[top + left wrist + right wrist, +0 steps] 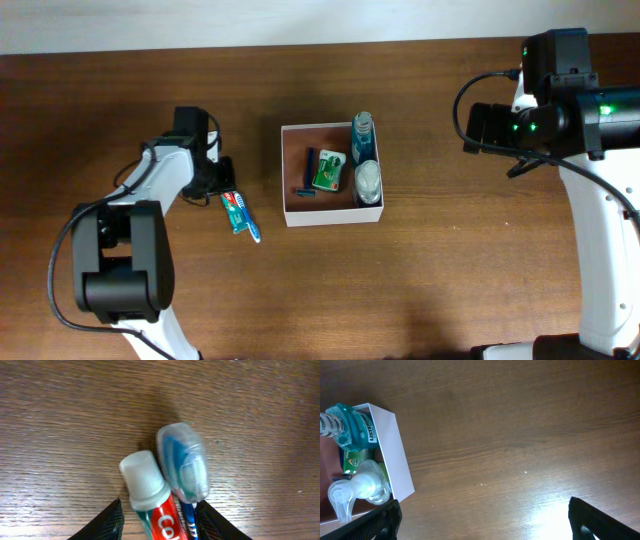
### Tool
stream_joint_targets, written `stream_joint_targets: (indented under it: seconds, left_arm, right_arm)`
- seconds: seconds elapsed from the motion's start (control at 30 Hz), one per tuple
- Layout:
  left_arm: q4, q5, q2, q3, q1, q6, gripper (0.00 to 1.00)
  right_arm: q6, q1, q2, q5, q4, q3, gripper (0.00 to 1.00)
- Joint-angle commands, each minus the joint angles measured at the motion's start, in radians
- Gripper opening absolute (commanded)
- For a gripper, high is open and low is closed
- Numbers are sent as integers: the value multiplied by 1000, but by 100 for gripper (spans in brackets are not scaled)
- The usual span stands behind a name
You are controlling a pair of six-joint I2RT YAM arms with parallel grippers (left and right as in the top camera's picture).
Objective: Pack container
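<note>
Your left gripper [160, 510] straddles toothpaste [145, 485] and toothbrush [182, 467] together, jaws part-open — pinching both may squirt one sideways; right gripper [483, 505] gapes wide, empty.

The table [420, 290] was dark brown wood with fine grain running along its length; a pale strip [250, 20] bordered its far edge, and soft light glared off the top
</note>
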Motion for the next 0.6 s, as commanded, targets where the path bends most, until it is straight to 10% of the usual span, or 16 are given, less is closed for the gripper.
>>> stream_joint_targets:
  seconds: [0.0,0.57]
  left_arm:
    - [-2,47,13,-8,8,13,47]
    - [-8,116,13,-8,44,12,35]
  right_arm:
    - [4,-7,-13,16,3,9,98]
    - [4,-7,-13,16,3,9,98]
